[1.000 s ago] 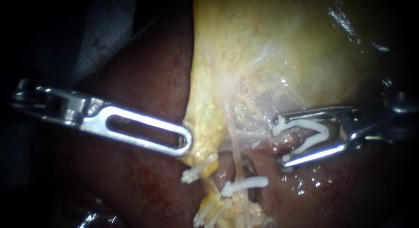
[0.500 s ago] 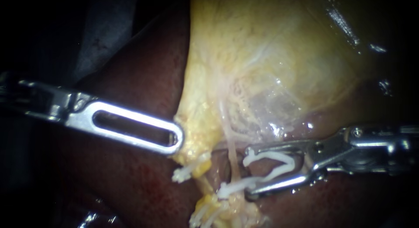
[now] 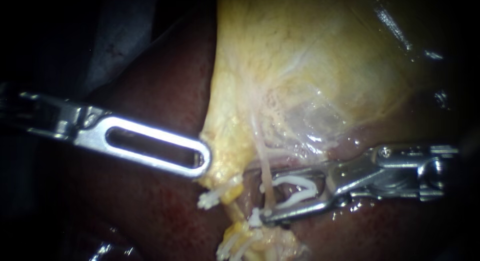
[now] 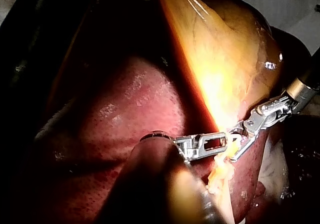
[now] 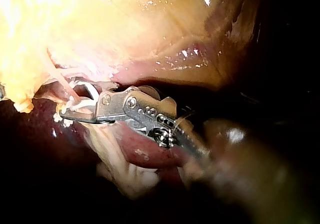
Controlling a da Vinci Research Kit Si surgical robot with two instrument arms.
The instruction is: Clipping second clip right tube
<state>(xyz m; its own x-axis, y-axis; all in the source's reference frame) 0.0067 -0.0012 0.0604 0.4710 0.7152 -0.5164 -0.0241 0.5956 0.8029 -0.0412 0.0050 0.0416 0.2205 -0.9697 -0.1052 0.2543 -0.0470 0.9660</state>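
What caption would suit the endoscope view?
Right instrument holds a white clip at the tube; left instrument grips the gallbladder.

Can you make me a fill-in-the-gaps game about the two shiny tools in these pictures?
The left instrument grips the edge of the yellow ____.
The right instrument carries a clip whose colour is ____.
The dark red tissue lying under both instruments is the ____.
Missing words: gallbladder; white; liver.

One left instrument (image 3: 204,161), one right instrument (image 3: 266,197), one gallbladder (image 3: 300,66), one liver (image 3: 165,91), at least four white clips (image 3: 295,181)
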